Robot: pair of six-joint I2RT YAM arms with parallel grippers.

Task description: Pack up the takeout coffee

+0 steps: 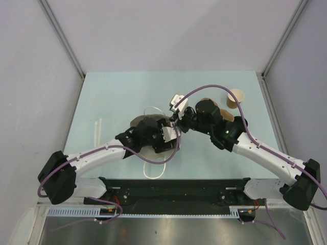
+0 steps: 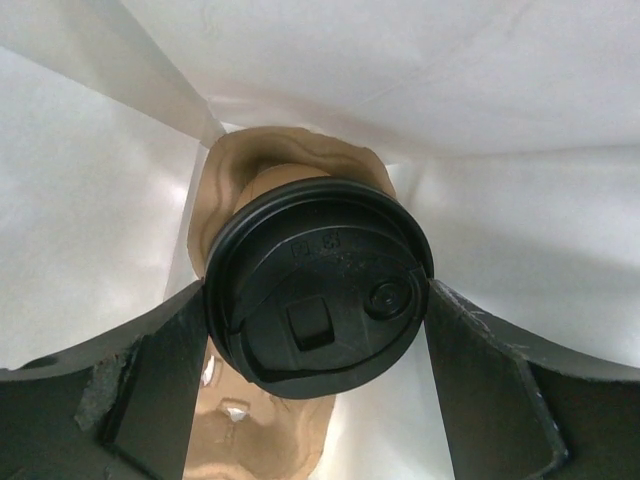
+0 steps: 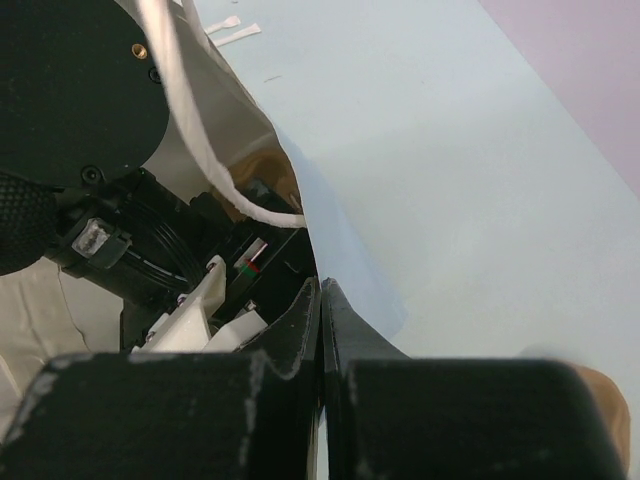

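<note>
The takeout coffee (image 2: 320, 290), its black lid towards the camera, fills the left wrist view inside the bag's white interior (image 2: 90, 200). My left gripper (image 2: 316, 292) is shut on it, one finger pressed against each side of the lid. Behind and below it lies the brown pulp carrier (image 2: 262, 165). In the top view the left gripper (image 1: 170, 133) reaches into the greyish-white bag, which stands out from the light-blue table. My right gripper (image 3: 322, 285) is shut on the bag's paper edge (image 3: 345, 255), next to a white handle (image 3: 190, 110).
An open tan cup (image 1: 235, 97) stands at the back right, with a brown pulp carrier partly under the right arm. White paper strips (image 1: 97, 130) lie at the left. The bag's handle loops (image 1: 153, 172) show above and below the left gripper.
</note>
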